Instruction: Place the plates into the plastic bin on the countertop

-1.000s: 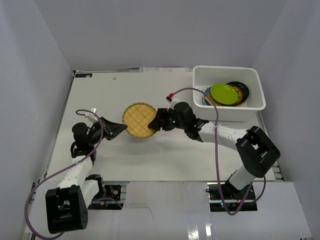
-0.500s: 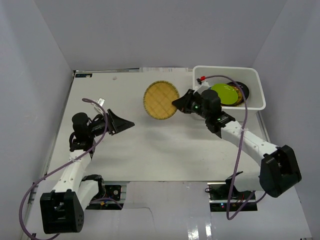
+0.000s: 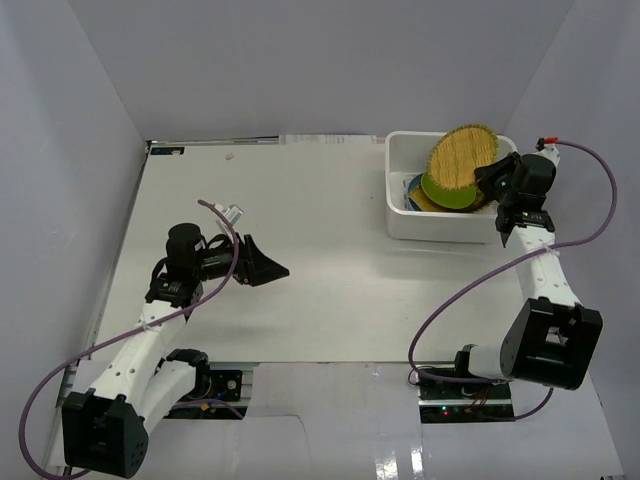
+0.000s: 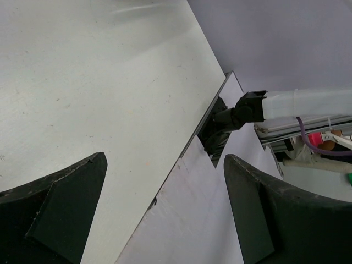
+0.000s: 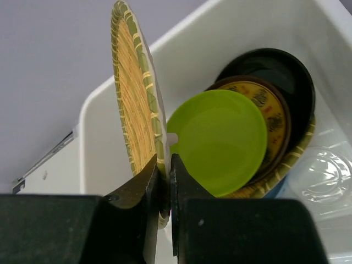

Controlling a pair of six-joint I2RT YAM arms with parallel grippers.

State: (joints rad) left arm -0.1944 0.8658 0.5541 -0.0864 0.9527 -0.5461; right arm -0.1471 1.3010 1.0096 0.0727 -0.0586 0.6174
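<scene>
So the right gripper (image 5: 164, 165) is pinched tight on the rim of the woven plate (image 5: 135, 99). It holds the plate at a tilt, woven face up, right over the bin (image 3: 440, 228) at the far right corner of the table (image 3: 330, 230). Already in the bin under it: the lime plate (image 5: 220, 140) on top, then a yellow patterned plate (image 5: 272, 107) and a black plate (image 5: 278, 63), all overlapping and leaning. The left gripper (image 4: 165, 159) has its jaws wide apart with nothing in them, hanging over the near left part of the table.

I'd call this the drop-off step, and probably the last one, since I see 0 plates left on the table. The next move needs the plate lowered and tipped flatter before the jaws let go, so it lands on the lime plate instead of clipping the bin rim.

Compared with earlier: 1 s ago the woven plate was mid-table, 0.5 s ago it was just left of the bin, and now it's above it. The left arm has drifted a bit toward the middle.
</scene>
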